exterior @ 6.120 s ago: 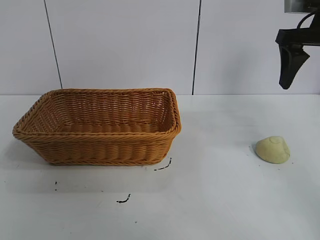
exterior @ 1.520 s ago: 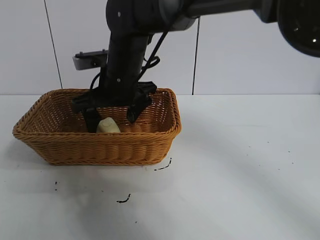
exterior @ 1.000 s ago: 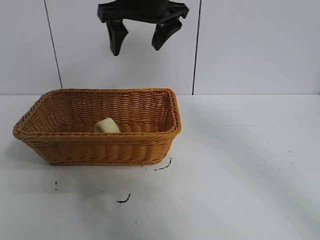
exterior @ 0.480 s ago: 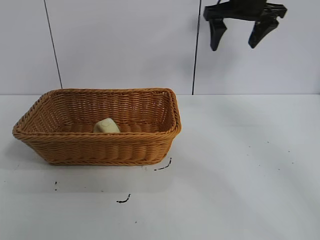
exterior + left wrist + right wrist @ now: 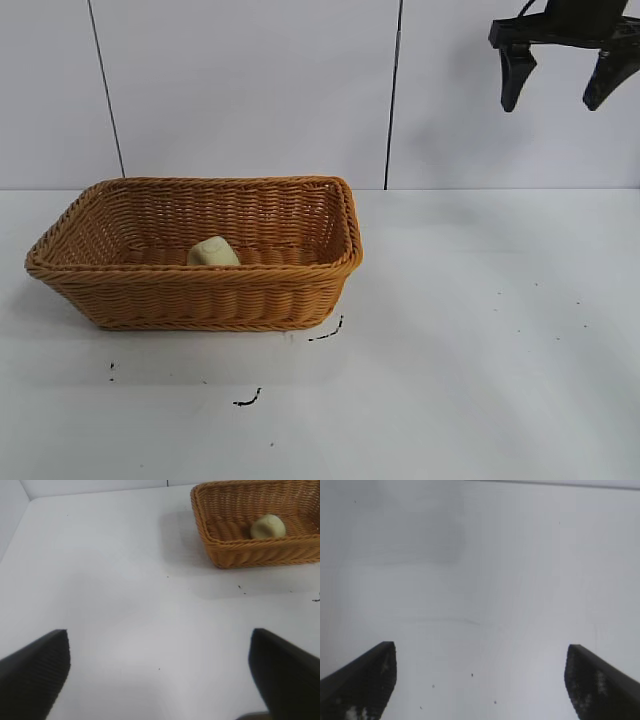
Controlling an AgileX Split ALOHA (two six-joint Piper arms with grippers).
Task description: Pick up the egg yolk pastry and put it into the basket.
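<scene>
The pale yellow egg yolk pastry [image 5: 212, 252] lies inside the orange-brown wicker basket [image 5: 200, 290] at the table's left; the left wrist view shows the egg yolk pastry [image 5: 268, 526] in the basket [image 5: 235, 555] too. My right gripper [image 5: 555, 98] hangs open high at the upper right, far from the basket, with nothing between its fingers; below the right gripper [image 5: 480, 652] there is only bare white table. The left gripper [image 5: 159, 640] is open over bare table, well away from the basket, and is out of the exterior view.
Small dark specks and marks [image 5: 247, 400] dot the white table in front of the basket. A white panelled wall [image 5: 250, 90] stands behind the table.
The right gripper, open and empty, has swung from above the basket to the upper right. The pastry has stayed in the basket.
</scene>
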